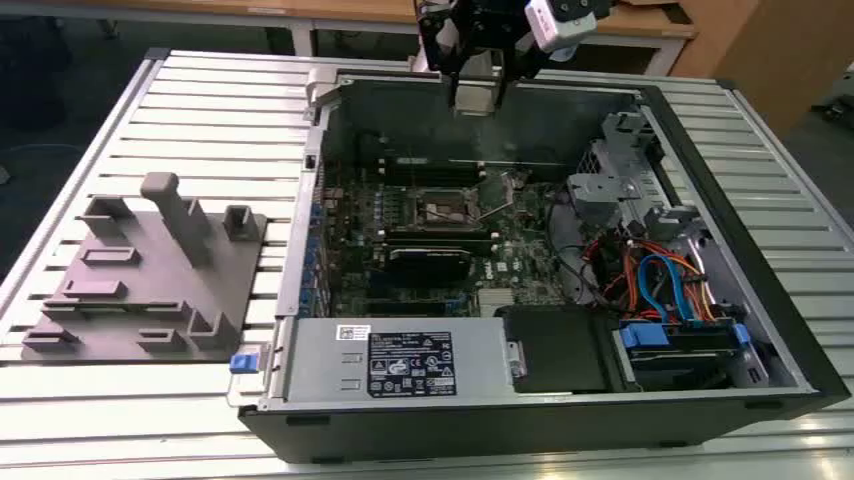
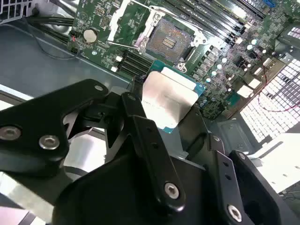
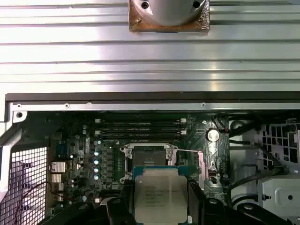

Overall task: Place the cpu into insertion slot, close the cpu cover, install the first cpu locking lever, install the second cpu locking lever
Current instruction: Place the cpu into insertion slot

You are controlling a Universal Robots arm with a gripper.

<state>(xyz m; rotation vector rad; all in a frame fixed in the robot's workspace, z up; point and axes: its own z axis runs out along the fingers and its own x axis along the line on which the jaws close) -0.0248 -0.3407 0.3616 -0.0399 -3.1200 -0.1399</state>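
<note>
1. One chip aloft: the gripper (image 1: pixel 478 100) clenches the cpu (image 2: pixel 168 101) by its edges, above the far side of the case (image 1: pixel 320 380).
2. Step one in hand: the insertion slot (image 2: pixel 168 40) lies bare, cpu cover (image 2: pixel 123 21) seemingly flipped open.
3. Seating calls for square, level alignment.

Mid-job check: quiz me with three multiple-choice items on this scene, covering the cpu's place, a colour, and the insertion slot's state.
1. Where is the cpu? A. In the gripper B. In the slot C. On the grey fixture
2. The board around the insertion slot is: A. Red B. Green C. White
3. The insertion slot is: A. Empty B. Filled C. Covered
Answers: 1 A, the gripper clamps it in both wrist views; 2 B, green board surrounds the slot; 3 A, its bare contacts show.
</note>
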